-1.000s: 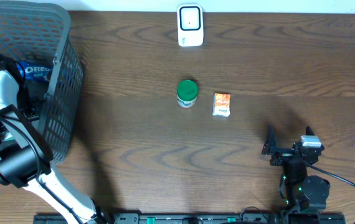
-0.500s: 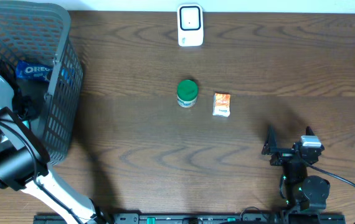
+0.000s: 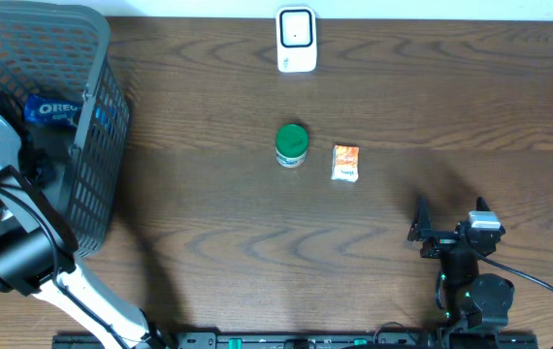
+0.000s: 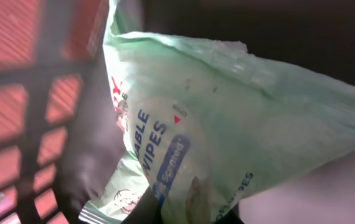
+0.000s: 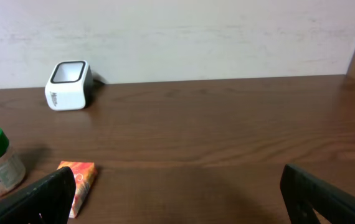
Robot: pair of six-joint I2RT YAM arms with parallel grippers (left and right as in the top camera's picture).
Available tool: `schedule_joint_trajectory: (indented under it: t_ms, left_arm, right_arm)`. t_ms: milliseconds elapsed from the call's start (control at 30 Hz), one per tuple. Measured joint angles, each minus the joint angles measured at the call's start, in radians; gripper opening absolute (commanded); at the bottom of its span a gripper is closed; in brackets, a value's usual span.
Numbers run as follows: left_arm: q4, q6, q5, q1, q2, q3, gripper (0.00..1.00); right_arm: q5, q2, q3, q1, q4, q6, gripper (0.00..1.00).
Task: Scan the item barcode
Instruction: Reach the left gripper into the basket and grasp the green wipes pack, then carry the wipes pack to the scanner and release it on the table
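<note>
Pinching wipes pack (image 4: 240, 118), left gripper (image 4: 187, 208) closed; right gripper (image 5: 180, 199) spread wide.

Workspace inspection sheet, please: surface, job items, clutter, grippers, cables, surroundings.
Surface: dark wood table, no spills seen.
Job's things: white scanner at the far edge; green wipes pack inside the plastic basket.
Clutter: Oreo pack in the basket; green-lidded jar and orange sachet side by side, apart, mid-table.
Grippers: left gripper shut on the wipes pack; right gripper open, empty.
Cables: black cable looping by the right arm's base.
Surroundings: pale wall behind the table.
</note>
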Motion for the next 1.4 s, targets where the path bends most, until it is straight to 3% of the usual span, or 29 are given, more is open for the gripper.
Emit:
schedule_joint_trajectory:
  t_ms: [167, 400, 500, 567, 667, 800, 933, 1133, 1400]
  left_arm:
    - [-0.069, -0.031, 0.027, -0.05, -0.089, 0.029, 0.07]
    - [0.019, -0.146, 0.084, -0.227, -0.484, 0.157, 0.08]
    - [0.113, -0.175, 0.194, -0.363, -0.662, 0.189, 0.07]
    - [0.187, -0.19, 0.311, -0.537, -0.775, 0.207, 0.07]
    - [0.225, -0.194, 0.35, -0.7, -0.813, 0.212, 0.07]
    - [0.249, -0.203, 0.402, -0.97, -0.739, 0.212, 0.07]
    - [0.276, -0.235, 0.418, -1.129, -0.536, 0.205, 0.07]
    - [0.381, -0.262, 0.423, -1.284, -0.195, 0.175, 0.07]
    - [0.503, -0.269, 0.502, -1.371, 0.041, 0.174, 0.08]
  right_arm:
    - [0.0, 0.0, 0.0, 0.0, 0.0, 0.0, 0.99]
    - [0.0, 0.0, 0.0, 0.0, 0.0, 0.0, 0.99]
    - [0.0, 0.0, 0.0, 0.0, 0.0, 0.0, 0.99]
    - [0.0, 0.0, 0.0, 0.0, 0.0, 0.0, 0.99]
    - [0.0, 0.0, 0.0, 0.0, 0.0, 0.0, 0.99]
    - [0.0, 0.0, 0.0, 0.0, 0.0, 0.0, 0.99]
    - [0.0, 0.0, 0.0, 0.0, 0.0, 0.0, 0.99]
    - [0.0, 0.0, 0.0, 0.0, 0.0, 0.0, 0.99]
    - [0.0, 0.0, 0.0, 0.0, 0.0, 0.0, 0.99]
